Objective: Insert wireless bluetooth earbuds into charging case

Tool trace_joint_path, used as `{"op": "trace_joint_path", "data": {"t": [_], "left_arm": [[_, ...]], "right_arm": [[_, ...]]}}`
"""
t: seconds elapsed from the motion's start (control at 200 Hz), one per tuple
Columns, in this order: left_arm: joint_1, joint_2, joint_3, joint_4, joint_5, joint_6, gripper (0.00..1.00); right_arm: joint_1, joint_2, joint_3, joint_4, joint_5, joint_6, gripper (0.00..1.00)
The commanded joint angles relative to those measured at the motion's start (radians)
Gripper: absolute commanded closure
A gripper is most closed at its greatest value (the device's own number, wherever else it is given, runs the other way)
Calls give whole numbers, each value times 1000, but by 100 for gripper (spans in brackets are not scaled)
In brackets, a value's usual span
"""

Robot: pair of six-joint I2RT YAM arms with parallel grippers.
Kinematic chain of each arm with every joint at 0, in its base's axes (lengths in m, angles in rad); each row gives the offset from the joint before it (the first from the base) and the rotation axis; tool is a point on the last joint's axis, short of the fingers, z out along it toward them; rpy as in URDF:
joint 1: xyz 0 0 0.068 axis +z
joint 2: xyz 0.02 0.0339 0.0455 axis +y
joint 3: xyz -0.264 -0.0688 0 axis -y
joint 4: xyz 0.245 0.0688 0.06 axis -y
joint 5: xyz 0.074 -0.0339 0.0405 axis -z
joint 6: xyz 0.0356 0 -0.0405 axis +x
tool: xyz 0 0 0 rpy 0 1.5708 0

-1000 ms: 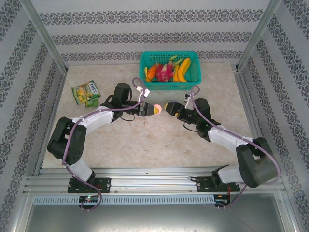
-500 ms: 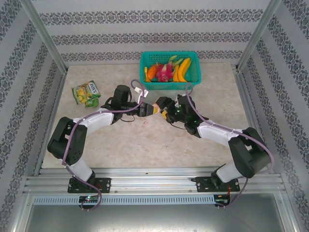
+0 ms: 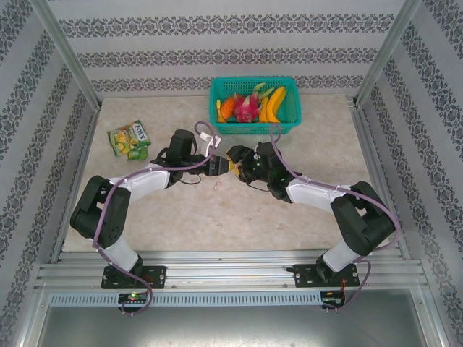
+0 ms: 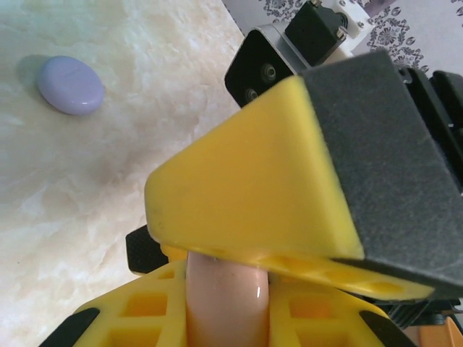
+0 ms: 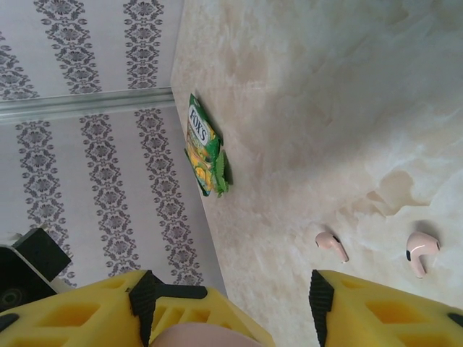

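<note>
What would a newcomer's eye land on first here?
In the middle of the table, the left jaws are shut on a pink case, with the right jaws open and crowding it. Behind them, a teal basket of bright fruit sits at the far edge. Two pink earbuds lie loose on the table.

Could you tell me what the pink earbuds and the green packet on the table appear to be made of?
The pink earbuds look like smooth moulded hard plastic, judging by their rounded shapes and soft sheen. The green packet looks like thin printed plastic film or foil, going by its crinkled edges and gloss. I cannot tell which.
</note>
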Motion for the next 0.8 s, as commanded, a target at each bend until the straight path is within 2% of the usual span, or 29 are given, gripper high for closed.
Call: {"op": "trace_joint_path", "data": {"t": [0.0, 0.28, 0.505, 0.794], "left_arm": [[2, -41, -10, 45, -18, 21, 92], [-2, -40, -15, 41, -28, 31, 92], [-1, -46, -15, 30, -43, 37, 75], [-1, -59, -16, 18, -58, 44, 66]], "right_arm": [[10, -2, 22, 29, 29, 21, 44], [13, 6, 27, 39, 39, 45, 53], [13, 1, 25, 40, 57, 48, 54], [6, -3, 10, 40, 66, 48, 56]]}}
